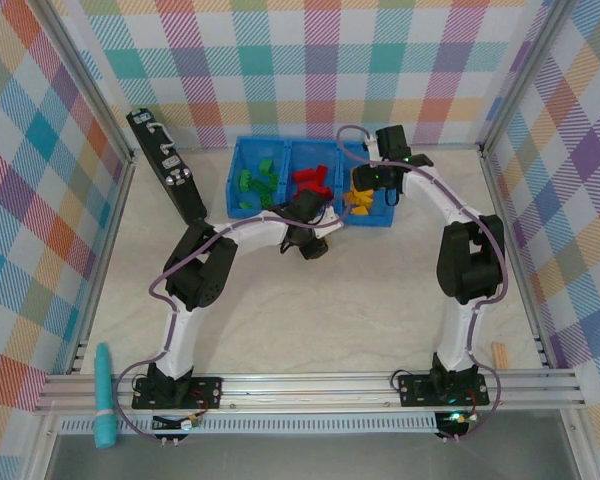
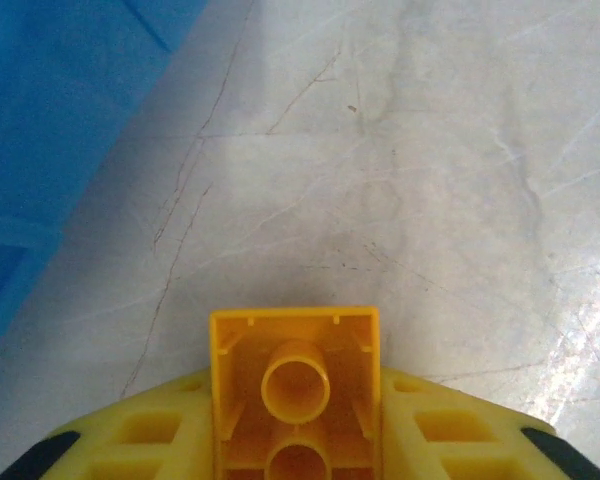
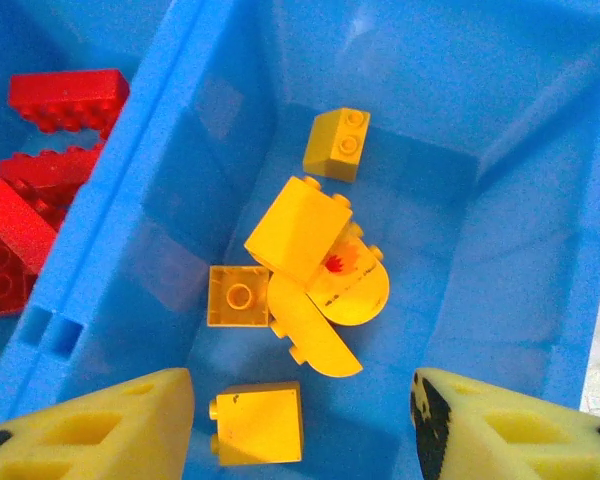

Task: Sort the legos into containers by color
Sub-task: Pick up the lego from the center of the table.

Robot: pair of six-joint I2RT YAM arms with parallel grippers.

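Holding one yellow brick (image 2: 295, 350), our left hand (image 2: 295, 415) is closed tight on it. The brick's hollow bottom faces the left wrist camera, and its long side runs straight out from the hand. We hang over the counter (image 2: 430, 180), just in front of the tray (image 1: 265, 145), by its middle bin.

The yellow bin (image 3: 500, 200) is the right one, so it lies ahead of the left hand and off to the right. We think the brick has to go over the front wall and to the right. Our right hand (image 3: 300, 390) is nearer. It hangs over that very bin, partly open, with nothing in it. We guess it could get in the way.

We count three bins in a row. Six yellow pieces (image 3: 298, 228) lie in the right bin. The middle bin has red bricks (image 3: 40, 200); we can count at least three. The green bricks (image 1: 255, 180) in the left bin are too small to count. One brick is in the left hand.
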